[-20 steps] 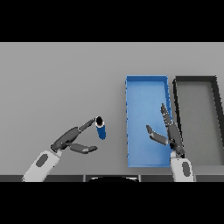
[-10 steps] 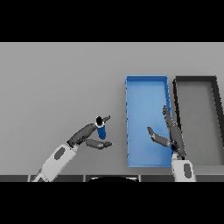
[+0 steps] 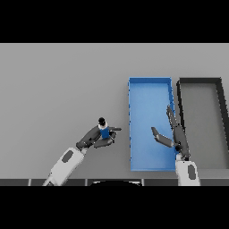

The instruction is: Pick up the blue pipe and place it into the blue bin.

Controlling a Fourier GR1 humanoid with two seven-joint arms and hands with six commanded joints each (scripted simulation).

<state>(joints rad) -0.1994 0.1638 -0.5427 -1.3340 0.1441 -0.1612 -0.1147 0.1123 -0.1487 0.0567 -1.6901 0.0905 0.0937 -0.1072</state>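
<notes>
Left robot hand (image 3: 95, 137) grips the blue pipe (image 3: 104, 130) left of the blue bin (image 3: 150, 84). Right robot hand (image 3: 172, 136) hangs open over the bin.

blue pipe (image 3: 104, 131) upright, blue bin (image 3: 150, 82) rightward

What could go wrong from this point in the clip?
1. The left hand has its fingers and thumb round the blue pipe, but the pipe's dark top pokes out above them, so it may tip or slip during the carry.
2. The right hand hangs open over the blue bin, right where the pipe should go; the two hands could collide.
3. The dark bin sits right beside the blue one; overshooting could drop the pipe there.
</notes>
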